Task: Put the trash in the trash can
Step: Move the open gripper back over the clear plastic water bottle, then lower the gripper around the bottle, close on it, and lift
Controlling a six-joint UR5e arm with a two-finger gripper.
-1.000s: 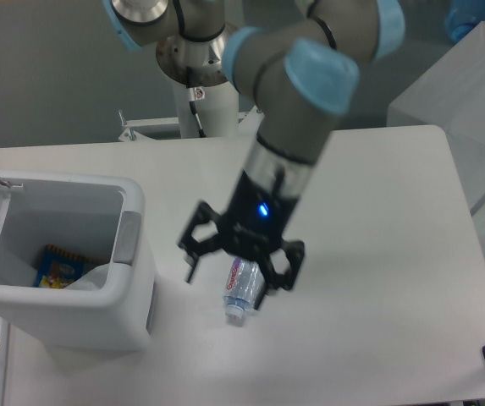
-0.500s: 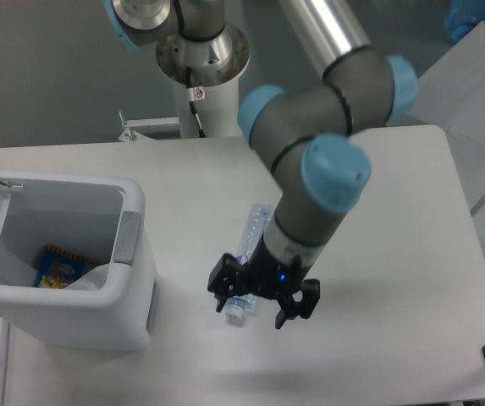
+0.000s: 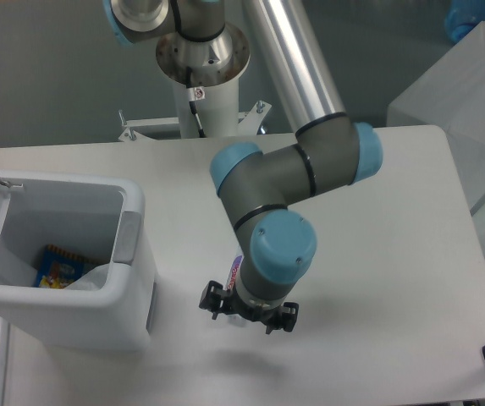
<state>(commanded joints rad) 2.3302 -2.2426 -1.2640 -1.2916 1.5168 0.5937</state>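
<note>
Gripper (image 3: 248,310) is coming down over the table (image 3: 394,254), wrist pointing straight down, fingers spread wide to either side. Nothing is pinched yet.

Bottle (image 3: 235,272) is lying directly under the tool, almost wholly hidden by the wrist; only a sliver of label is showing at the wrist's left edge, just above the left finger. Cannot tell from this view whether the fingers are straddling the bottle's body or only its cap end, nor whether they are touching it.

Trash can (image 3: 132,254) is standing to the tool's left, near but apart, lid tipped open on its far side. Inside, a blue-and-yellow packet (image 3: 59,267) and some pale crumpled material are already lying at the bottom; whether that pale stuff is the wrapper is unclear.

Step in hand, as I read it: the grasp of the bottle, arm still coming down to pick height, close not yet made.

Next move is calling for:
- closing squarely across the bottle; crushed plastic is likely to squirm or pop out sideways
- lifting high enough to clear the can's near rim
- carrying left over the opening before releasing
</note>
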